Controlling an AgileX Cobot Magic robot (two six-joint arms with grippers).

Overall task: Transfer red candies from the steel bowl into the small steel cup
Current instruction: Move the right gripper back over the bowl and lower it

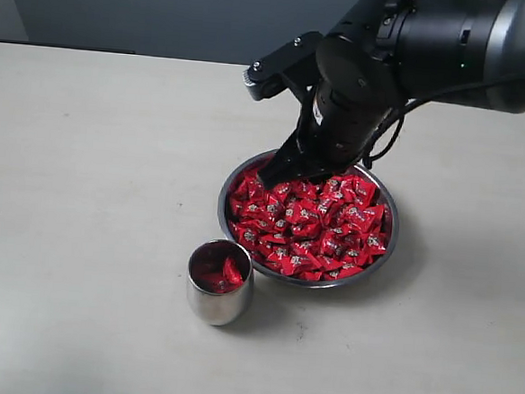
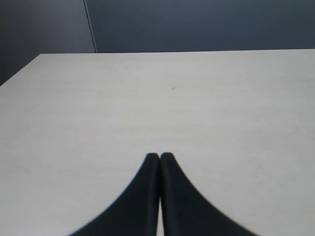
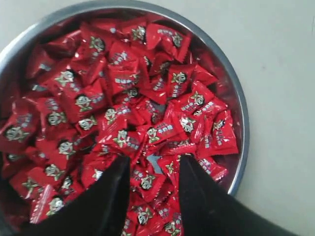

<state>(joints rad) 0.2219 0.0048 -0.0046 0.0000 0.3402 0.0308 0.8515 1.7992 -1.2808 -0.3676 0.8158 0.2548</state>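
The left gripper hangs over bare table, its fingers pressed together on nothing. Further right, the small steel cup stands upright just beside the steel bowl and has a few red wrappers inside. The bowl is heaped with the red candies. The right gripper hangs above the heap at the bowl's far side, fingers parted with nothing between them.
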